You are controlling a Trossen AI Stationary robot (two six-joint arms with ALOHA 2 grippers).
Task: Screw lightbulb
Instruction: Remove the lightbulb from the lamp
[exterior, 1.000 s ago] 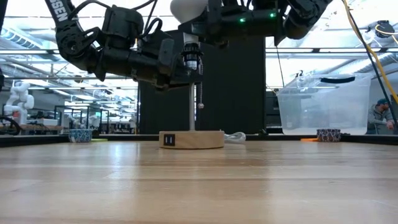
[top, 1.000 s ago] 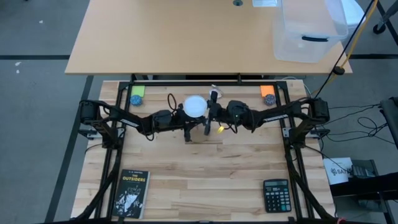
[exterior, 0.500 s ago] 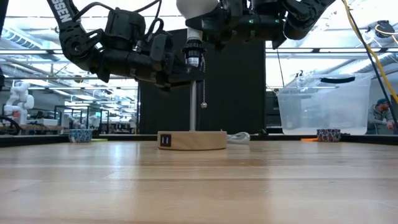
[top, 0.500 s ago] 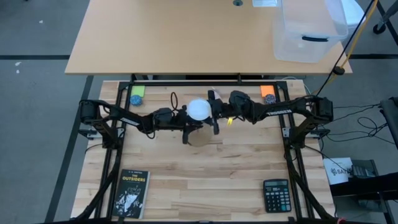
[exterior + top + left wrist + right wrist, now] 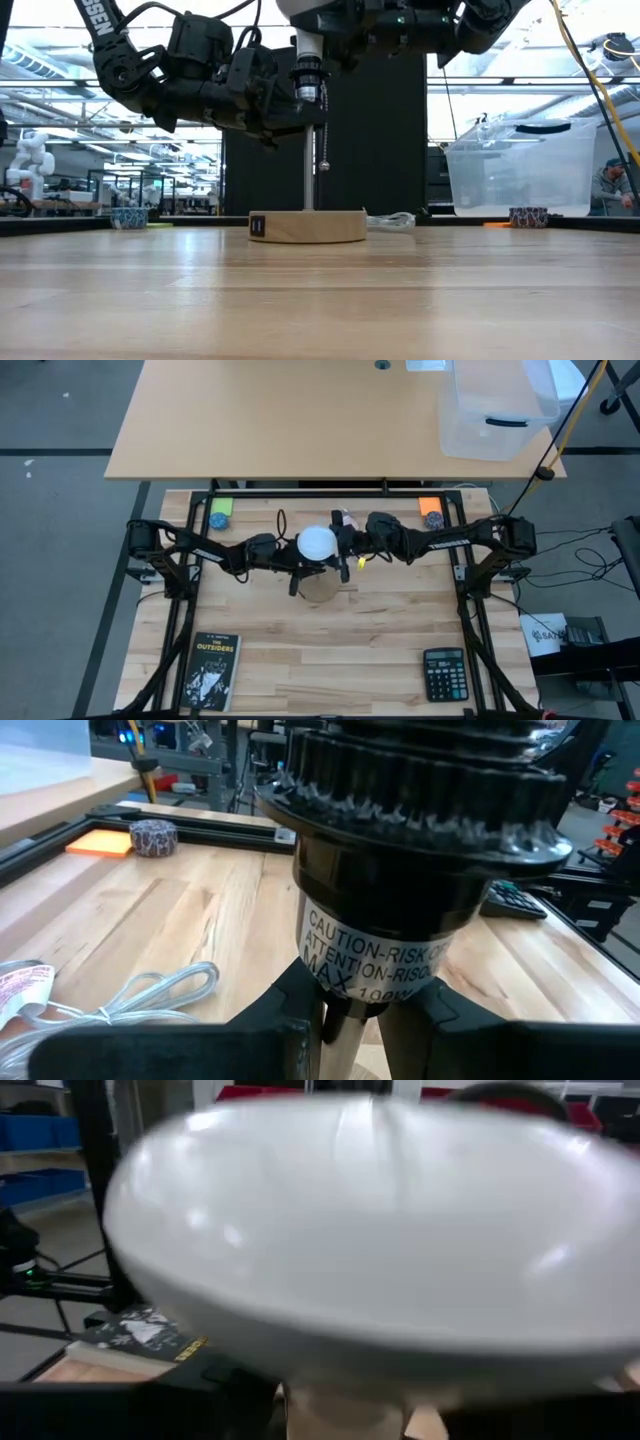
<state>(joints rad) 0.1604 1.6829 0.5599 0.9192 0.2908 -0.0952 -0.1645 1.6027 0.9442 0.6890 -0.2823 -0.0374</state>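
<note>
The white lightbulb (image 5: 318, 543) stands on top of the lamp stand's black socket (image 5: 307, 76), its neck (image 5: 308, 42) down in the socket. The stand has a thin pole (image 5: 308, 165) and a round tan wooden base (image 5: 307, 225) resting on the table. My left gripper (image 5: 298, 566) comes from the table's left and is shut on the stand just under the socket (image 5: 420, 870). My right gripper (image 5: 341, 549) comes from the table's right and is opening around the bulb's globe, which fills the right wrist view (image 5: 370, 1230). My left gripper pinches the stand's pole (image 5: 338, 1020) between its two fingers (image 5: 285, 1010), right below the black socket. The fingers come level from the table's left and lie across the upright pole. The stand's base stays on the table. My right gripper is opening its fingers around the bulb's round globe (image 5: 318, 8), coming level from the table's right. The bulb stands upright on the socket. The globe itself hides the exact place of contact in the right wrist view.
A book (image 5: 212, 670) lies at the near left, a calculator (image 5: 443, 673) at the near right. A green pad (image 5: 221, 510) and an orange pad with a tape roll (image 5: 431, 512) lie at the far edge. A white cable (image 5: 120, 1005) lies by the base. A clear bin (image 5: 497, 410) stands on the far table.
Both grippers and the lamp with the bulb have shifted a little toward the table's near edge. My right gripper has turned about its wrist on the bulb. The stand's base has turned slightly on the table.
</note>
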